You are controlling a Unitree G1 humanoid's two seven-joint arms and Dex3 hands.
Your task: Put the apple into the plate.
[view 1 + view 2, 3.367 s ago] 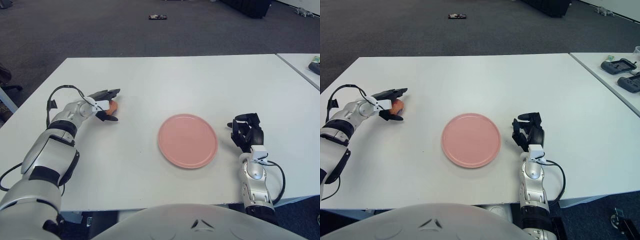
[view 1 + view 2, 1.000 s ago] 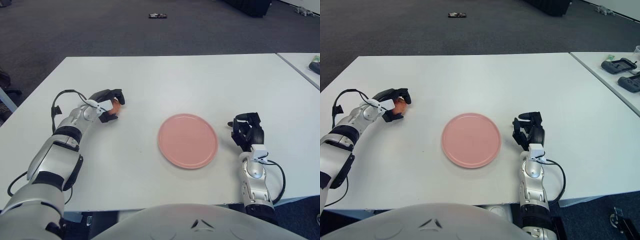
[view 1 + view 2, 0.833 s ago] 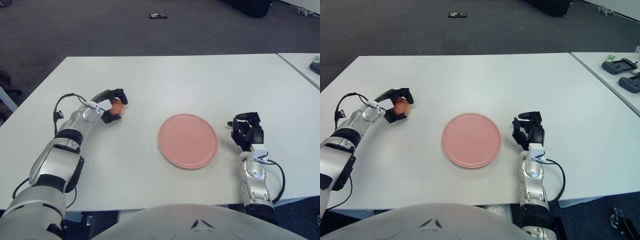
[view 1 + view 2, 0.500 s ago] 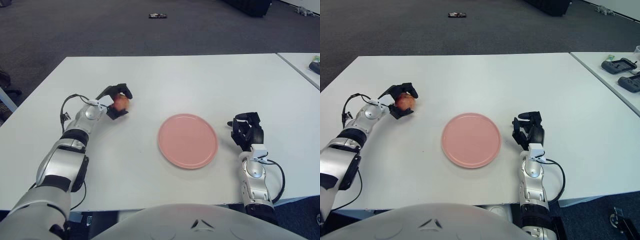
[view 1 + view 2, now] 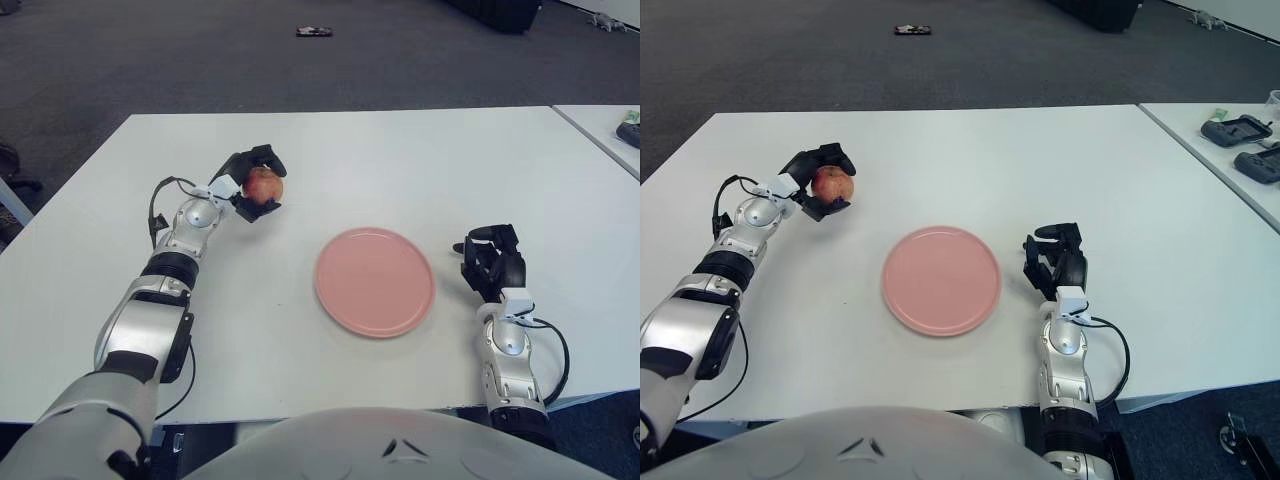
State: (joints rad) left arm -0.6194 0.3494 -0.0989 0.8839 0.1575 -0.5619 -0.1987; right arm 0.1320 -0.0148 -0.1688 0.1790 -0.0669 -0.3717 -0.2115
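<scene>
1. With its black fingers curled round the apple point(image 5: 263, 185), the left hand point(image 5: 250, 182) holds it left of centre, above the white table point(image 5: 400, 160).
2. Carry it level toward the pink plate point(image 5: 375, 281) at centre, lower, then loosen.
3. The right hand point(image 5: 492, 262), fingers curled and holding nothing, shows right of the plate.

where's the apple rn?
The apple is gripped in the left robot hand, at the table's left side, left of and beyond the pink plate.

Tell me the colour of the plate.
The plate is plain pink, with no pattern; the left eye view shows it best.
</scene>
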